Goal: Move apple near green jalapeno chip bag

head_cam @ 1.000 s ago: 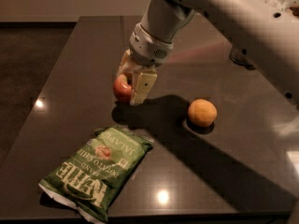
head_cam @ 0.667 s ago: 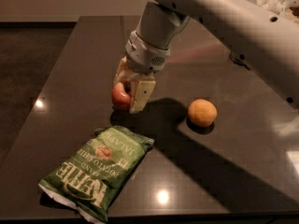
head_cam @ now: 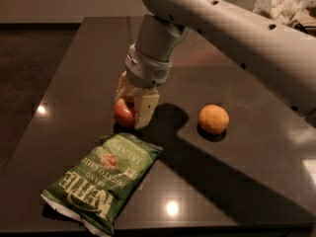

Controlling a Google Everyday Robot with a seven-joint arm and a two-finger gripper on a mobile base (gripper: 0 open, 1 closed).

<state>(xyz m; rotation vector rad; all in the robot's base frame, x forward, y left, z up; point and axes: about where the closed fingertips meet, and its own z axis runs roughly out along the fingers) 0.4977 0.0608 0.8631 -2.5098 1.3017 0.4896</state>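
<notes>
Apple (head_cam: 123,113): small, round, red, one item, between the two fingers of the gripper (head_cam: 130,113), which are opening on either side of it; the pale right-hand finger (head_cam: 145,107) covers part of the fruit, the other finger shows only at the apple's upper edge. Position: low over the dark table (head_cam: 247,177), left of centre, just beyond the top corner of the green jalapeno chip bag (head_cam: 101,179); whether the apple touches the tabletop cannot be told. Gripper: points down at a slant from a grey wrist, at the end of a white arm (head_cam: 222,28) that enters from the upper right and casts a broad shadow across the table. Green jalapeno chip bag: flat, crinkled, lying on a slant near the front edge, white lettering upside down to the camera, white seam at its lower left end. Orange fruit (head_cam: 214,119): round, plain, resting on the table to the right of the gripper, well apart from apple and bag. Crumpled white paper (head_cam: 279,6): far right corner, behind the arm.
</notes>
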